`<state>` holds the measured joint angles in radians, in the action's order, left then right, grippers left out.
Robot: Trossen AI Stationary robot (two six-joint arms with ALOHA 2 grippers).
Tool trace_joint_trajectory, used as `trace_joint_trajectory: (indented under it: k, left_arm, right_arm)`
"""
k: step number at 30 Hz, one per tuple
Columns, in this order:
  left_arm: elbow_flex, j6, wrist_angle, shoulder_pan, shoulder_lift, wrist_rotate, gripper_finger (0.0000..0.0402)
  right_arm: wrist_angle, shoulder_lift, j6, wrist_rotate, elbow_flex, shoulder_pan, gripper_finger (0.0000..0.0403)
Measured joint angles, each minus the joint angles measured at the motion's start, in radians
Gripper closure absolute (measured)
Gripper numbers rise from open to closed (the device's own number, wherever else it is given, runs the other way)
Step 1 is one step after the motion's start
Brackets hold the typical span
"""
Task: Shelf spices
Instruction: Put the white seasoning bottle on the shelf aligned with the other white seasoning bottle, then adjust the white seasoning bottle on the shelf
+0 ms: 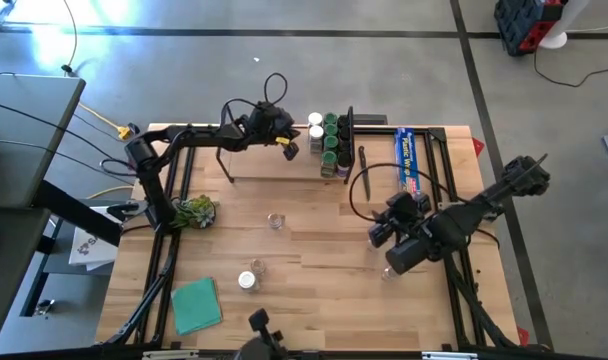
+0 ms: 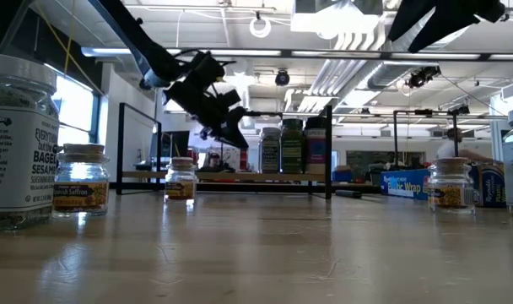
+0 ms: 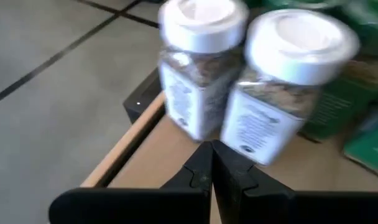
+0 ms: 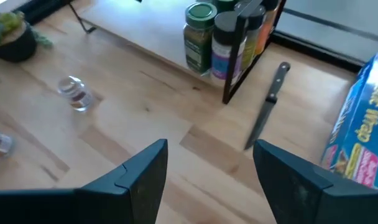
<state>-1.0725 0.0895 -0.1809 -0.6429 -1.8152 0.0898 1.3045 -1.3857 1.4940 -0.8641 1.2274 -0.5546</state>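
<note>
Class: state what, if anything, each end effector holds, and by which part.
Nothing: the left end effector is shut and empty by the shelf; the right end effector is open, empty.

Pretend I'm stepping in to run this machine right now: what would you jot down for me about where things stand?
Left gripper: shut, empty, above the shelf beside the white-lidded jars.
Right gripper: open, empty, over bare table at the right side.
Done: a cluster of jars stands at the shelf's right end.
Left: two small jars lie loose mid-table; the low view shows more small jars near that camera. A knife and the blue wrap box lie right of the shelf; leave them.
</note>
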Motion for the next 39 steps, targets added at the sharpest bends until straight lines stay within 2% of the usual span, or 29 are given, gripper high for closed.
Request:
trace_joint_trajectory:
  k: [2, 6, 10, 17, 22, 27, 31, 39]
  left_arm:
    - [0.0, -0.007, -0.04, -0.016, -0.02, 0.015, 0.0401]
    - [-0.001, -0.063, -0.151, -0.032, -0.073, 0.11, 0.0401]
    - [-0.001, -0.104, -0.219, -0.032, -0.104, 0.112, 0.0401]
    - [-0.023, -0.123, -0.201, -0.016, -0.11, 0.138, 0.0401]
    - [-0.054, -0.123, -0.103, -0.013, -0.103, 0.094, 0.0401]
    - [-0.105, -0.137, 0.051, -0.02, -0.099, -0.03, 0.0402]
    - [-0.113, -0.127, 0.017, -0.019, -0.1, -0.097, 0.0402]
    - [-0.114, -0.112, -0.031, -0.016, -0.103, -0.13, 0.0402]
  right_arm:
    - [-0.001, 0.0, -0.036, 0.003, 0.0, 0.013, 0.0171]
    - [-0.006, 0.0, -0.079, 0.014, 0.0, 0.033, 0.0171]
    - [-0.009, 0.0, -0.082, 0.029, 0.0, 0.039, 0.0171]
    - [-0.031, 0.0, -0.082, 0.052, 0.0, 0.037, 0.0171]
    - [-0.034, 0.0, -0.082, 0.059, 0.0, 0.037, 0.0171]
    - [-0.038, 0.0, -0.085, 0.062, 0.0, 0.037, 0.0171]
    - [-0.038, 0.0, -0.119, 0.061, 0.0, 0.037, 0.0171]
    - [-0.041, 0.0, -0.133, 0.057, 0.0, 0.037, 0.0171]
